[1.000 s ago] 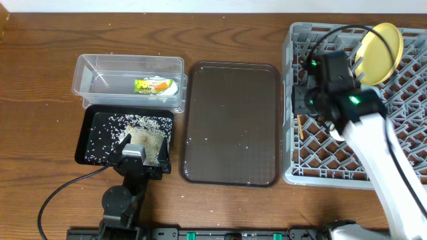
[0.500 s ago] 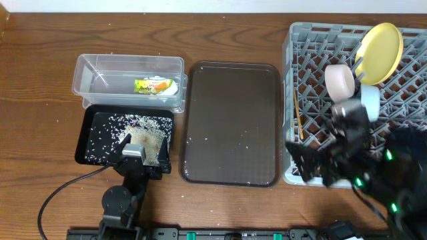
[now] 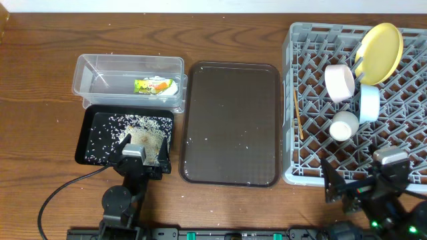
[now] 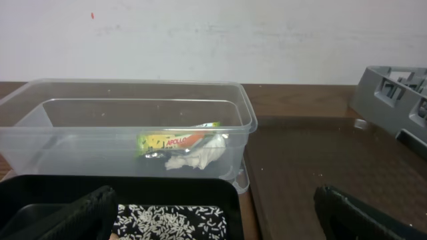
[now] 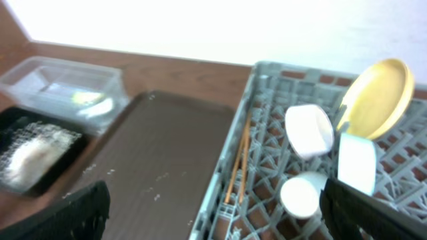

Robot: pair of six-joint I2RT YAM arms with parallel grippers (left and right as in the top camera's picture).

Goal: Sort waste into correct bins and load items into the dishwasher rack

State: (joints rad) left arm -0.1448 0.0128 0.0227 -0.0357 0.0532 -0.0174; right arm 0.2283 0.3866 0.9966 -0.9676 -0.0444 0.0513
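Note:
The grey dishwasher rack (image 3: pixel 313 160) at the right holds a pale-yellow plate (image 3: pixel 380 52) on edge, a pale-pink bowl (image 3: pixel 339 81), a light-blue bowl (image 3: pixel 369 105), a small white bowl (image 3: pixel 344 125) and two chopsticks (image 3: pixel 297 113). The clear tub (image 3: pixel 100 67) holds the green-and-orange wrapper (image 3: pixel 155 85) and a white tissue (image 4: pixel 193 155). The black tray (image 3: pixel 90 127) holds rice grains (image 3: pixel 137 137). My left gripper (image 3: pixel 141 162) is open and empty at the black tray's near edge. My right gripper (image 3: pixel 363 185) is open and empty above the near part of the rack.
A large dark brown serving tray (image 3: pixel 230 123) lies between the bins and the rack, with a few stray rice grains on it. A few grains lie on the wooden table near the tub. The left arm's cable runs along the front left.
My right arm has pulled back to above the near part of the rack, uncovering the bowls in the rack. The left arm has not moved.

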